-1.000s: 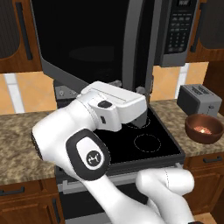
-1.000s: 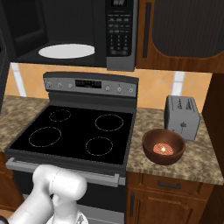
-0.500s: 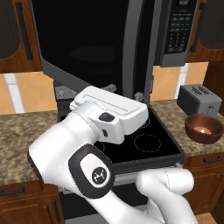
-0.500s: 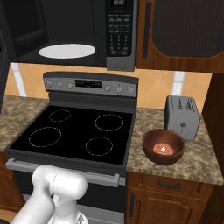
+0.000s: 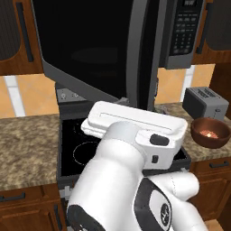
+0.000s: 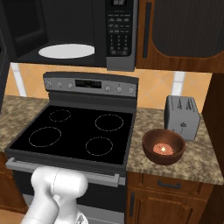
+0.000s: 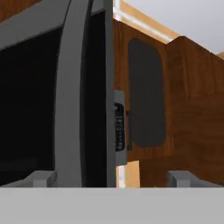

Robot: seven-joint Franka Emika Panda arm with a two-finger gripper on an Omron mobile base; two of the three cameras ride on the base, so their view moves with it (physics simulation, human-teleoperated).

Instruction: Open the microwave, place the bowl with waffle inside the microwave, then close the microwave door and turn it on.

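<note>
The microwave (image 6: 65, 30) hangs above the stove with its inside bare to the room, a white turntable plate (image 6: 66, 50) on its floor. The microwave door (image 5: 90, 49) stands swung out wide toward me; in the hand view its grey edge (image 7: 72, 109) rises straight ahead, with the keypad (image 7: 119, 127) behind it. My gripper (image 7: 113, 178) is open, its fingertips (image 7: 41, 178) far apart and short of the door, holding nothing. The bowl with waffle (image 6: 163, 146) rests on the counter right of the stove, in front of the toaster, well away from the hand.
A black four-ring stove (image 6: 74, 135) lies under the microwave. A grey toaster (image 6: 181, 116) stands behind the bowl (image 5: 210, 132). Wooden cabinets (image 7: 175, 109) flank the microwave. My white arm (image 5: 135, 131) crosses in front of the stove, below the open door.
The arm has drawn back toward the camera and the hand has shifted a little lower and to the right. The door, bowl and toaster have stayed put.
</note>
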